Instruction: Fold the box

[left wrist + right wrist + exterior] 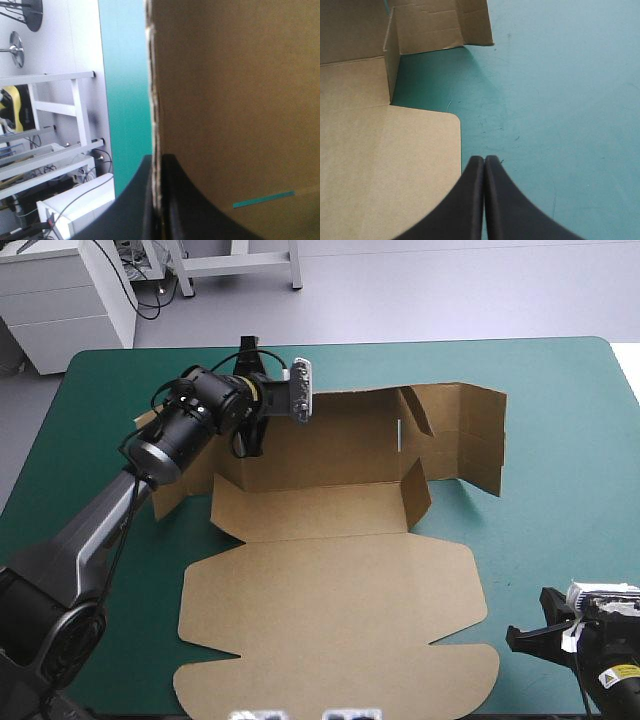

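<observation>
The brown box (330,580) lies in the middle of the teal-green table, its back and side walls raised and its wide lid panel flat toward the front edge. My left gripper (258,425) is at the box's far-left corner. In the left wrist view the left gripper (157,159) is shut on the edge of a raised wall of the box (235,100). My right gripper (514,637) rests low near the front right corner of the table, apart from the box. The right wrist view shows the right gripper (484,159) shut and empty, just beside the lid's rounded corner (385,165).
A double side flap (470,435) stands up at the box's far right. Bare teal-green cover (560,530) stretches right of the box. White furniture (70,300) stands beyond the far-left table edge.
</observation>
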